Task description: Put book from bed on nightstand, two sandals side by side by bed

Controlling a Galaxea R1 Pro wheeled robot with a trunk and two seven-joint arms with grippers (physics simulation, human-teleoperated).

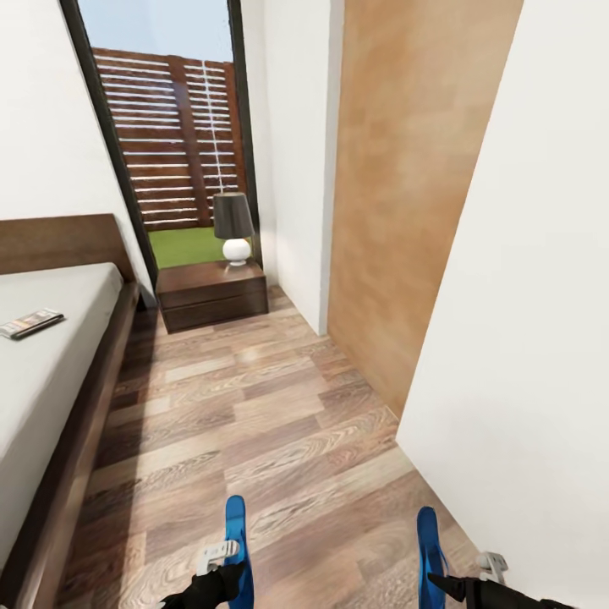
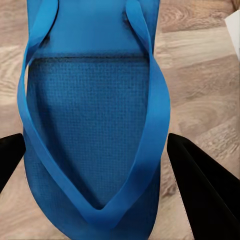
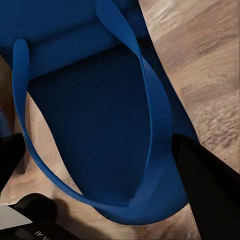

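book (image 1: 31,323) cover lettering unreadable, flat on bed (image 1: 51,355)

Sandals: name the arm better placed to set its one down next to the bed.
Left. Its gripper holds a sandal nearer the bed; the right gripper and sandal sit by the white wall.

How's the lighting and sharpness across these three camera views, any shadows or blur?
Head view: bright, even daylight from the window, soft shadow on the floor beside the bed, and walls leaning with wide-angle distortion. Left wrist view: the left sandal is well lit, its textured sole crisp. Right wrist view: the right sandal is darker, in shade.
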